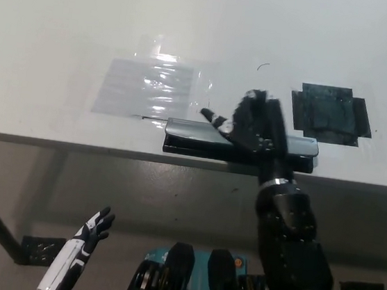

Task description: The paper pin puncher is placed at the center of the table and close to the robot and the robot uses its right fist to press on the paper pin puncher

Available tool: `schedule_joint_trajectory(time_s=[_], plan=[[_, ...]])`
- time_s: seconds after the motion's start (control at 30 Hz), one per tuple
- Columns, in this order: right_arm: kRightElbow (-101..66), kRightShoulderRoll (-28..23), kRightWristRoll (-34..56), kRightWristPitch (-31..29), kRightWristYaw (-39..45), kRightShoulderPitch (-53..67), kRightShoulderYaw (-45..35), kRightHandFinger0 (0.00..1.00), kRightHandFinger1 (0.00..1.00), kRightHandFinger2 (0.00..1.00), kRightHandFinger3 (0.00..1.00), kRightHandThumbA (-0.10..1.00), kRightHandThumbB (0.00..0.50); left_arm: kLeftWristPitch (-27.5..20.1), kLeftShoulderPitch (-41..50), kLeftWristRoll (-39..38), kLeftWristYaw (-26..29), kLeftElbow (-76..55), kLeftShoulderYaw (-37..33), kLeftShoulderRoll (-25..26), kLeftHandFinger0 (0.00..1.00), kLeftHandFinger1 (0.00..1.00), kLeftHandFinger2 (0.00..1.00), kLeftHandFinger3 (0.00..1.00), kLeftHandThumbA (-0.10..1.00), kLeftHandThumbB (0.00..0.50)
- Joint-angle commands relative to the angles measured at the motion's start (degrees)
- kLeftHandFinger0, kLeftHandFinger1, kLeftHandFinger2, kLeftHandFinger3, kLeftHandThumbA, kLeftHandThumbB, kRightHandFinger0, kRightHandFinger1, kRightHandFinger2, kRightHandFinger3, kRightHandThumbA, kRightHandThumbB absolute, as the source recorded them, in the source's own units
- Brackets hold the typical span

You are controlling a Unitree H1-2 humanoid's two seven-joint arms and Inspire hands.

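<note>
My right hand is smeared by motion blur, so I cannot tell how its fingers are set. It covers the middle of the paper pin puncher, hiding any contact there. My left hand sits low at the near left, its arm cut by the bottom edge.

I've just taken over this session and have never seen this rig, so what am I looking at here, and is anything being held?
This is one view from a camera on the humanoid robot's head, looking steeply down at a white table. Its black right hand is over the long grey metal paper pin puncher at the table's near edge; whether its fingers are curled is unclear. Nothing appears grasped. The white left hand rests open below the table, at lower left. A clear plastic sheet and a black tape patch also lie there.
</note>
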Motion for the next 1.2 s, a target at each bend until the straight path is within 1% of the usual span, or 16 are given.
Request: schedule_joint_trajectory(time_s=[0.0,0.07,0.17,0.2,0.37,0.47,0.57,0.77,0.83,0.87,0.9,0.93,0.97,1.0,1.07,1.17], plan=[[-52.11,-4.86,8.02,25.06,1.19,1.67,2.23,0.00,0.00,0.00,0.00,1.00,0.193,-0.68,-3.24,-0.14,-1.08,-3.10,0.16,1.11,1.00,1.00,1.00,1.00,1.00,0.260],[-57.00,-5.69,8.90,26.87,0.75,3.51,2.42,0.00,0.00,0.00,0.00,1.00,0.204,-0.92,-3.73,0.01,-1.07,-2.93,0.22,1.31,1.00,1.00,1.00,1.00,1.00,0.259],[-61.95,-7.91,8.34,27.03,1.80,6.35,2.95,0.00,0.00,0.00,0.00,1.00,0.175,-0.55,-4.34,-0.15,-1.21,-2.98,0.33,1.51,1.00,1.00,1.00,1.00,1.00,0.266],[-66.12,-10.03,8.78,27.39,2.52,10.01,3.15,0.00,0.00,0.00,0.00,1.00,0.198,-0.13,-4.44,0.12,-1.28,-3.21,0.23,1.62,1.00,1.00,1.00,1.00,1.00,0.277],[-71.17,-11.62,7.34,28.75,2.37,17.93,3.38,0.00,0.00,0.00,0.00,1.00,0.241,-0.76,-5.23,-0.38,-1.49,-2.58,0.37,1.83,1.00,1.00,1.00,1.00,1.00,0.255],[-67.76,-12.94,7.00,22.31,4.60,25.23,3.98,0.00,0.00,0.00,0.00,1.00,0.136,-0.19,-5.57,-0.39,-1.21,-2.58,0.52,1.57,1.00,1.00,1.00,1.00,1.00,0.253],[-62.30,-12.14,4.44,18.29,4.48,31.69,3.92,0.00,0.00,0.00,0.00,1.00,0.133,-0.10,-5.53,-0.33,-1.07,-2.55,0.48,1.38,1.00,1.00,1.00,1.00,1.00,0.265],[-51.42,-11.71,0.30,12.80,3.56,38.18,4.19,0.00,0.00,0.00,0.00,1.00,0.055,-0.49,-5.64,-0.50,-0.99,-2.00,0.52,1.22,1.00,1.00,1.00,1.00,1.00,0.258],[-49.79,-11.51,0.90,13.76,2.80,39.39,4.10,0.00,0.00,0.00,0.02,1.00,0.069,-0.35,-5.67,-0.29,-0.99,-2.04,0.51,1.23,1.00,1.00,1.00,1.00,1.00,0.252],[-48.15,-11.37,1.07,13.88,2.42,40.04,3.95,0.16,0.08,0.06,0.12,1.00,0.079,-0.37,-5.77,-0.32,-1.03,-2.07,0.51,1.26,1.00,1.00,1.00,1.00,1.00,0.250],[-47.01,-11.56,1.77,13.27,2.91,40.17,4.00,0.28,0.20,0.23,0.30,1.00,0.086,-0.53,-5.89,-0.50,-1.06,-1.98,0.54,1.25,1.00,1.00,1.00,1.00,1.00,0.239],[-45.92,-11.82,2.87,12.48,3.74,40.29,4.09,0.30,0.21,0.23,0.31,1.00,0.087,-0.74,-5.95,-0.69,-1.07,-1.85,0.57,1.22,1.00,1.00,1.00,1.00,1.00,0.238],[-44.26,-12.18,0.48,12.04,3.68,41.00,4.59,0.76,0.81,0.97,0.87,1.00,0.140,-1.09,-6.01,-0.65,-0.97,-1.40,0.63,1.22,1.00,1.00,1.00,1.00,1.00,0.232],[-43.61,-12.28,-0.18,11.66,3.81,41.20,4.83,0.97,1.00,1.00,1.00,1.00,0.193,-1.14,-6.03,-0.61,-0.96,-1.38,0.62,1.24,1.00,1.00,1.00,1.00,1.00,0.233],[-41.81,-13.08,-1.85,10.43,4.62,41.61,5.83,1.00,1.00,1.00,1.00,1.00,0.223,-1.16,-6.17,-0.64,-0.97,-1.34,0.60,1.19,1.00,1.00,1.00,1.00,1.00,0.236],[-38.13,-13.35,1.40,9.47,7.04,41.59,6.78,1.00,1.00,1.00,1.00,1.00,0.230,-1.13,-6.33,-0.72,-1.08,-1.22,0.53,1.17,1.00,1.00,1.00,1.00,1.00,0.237]])
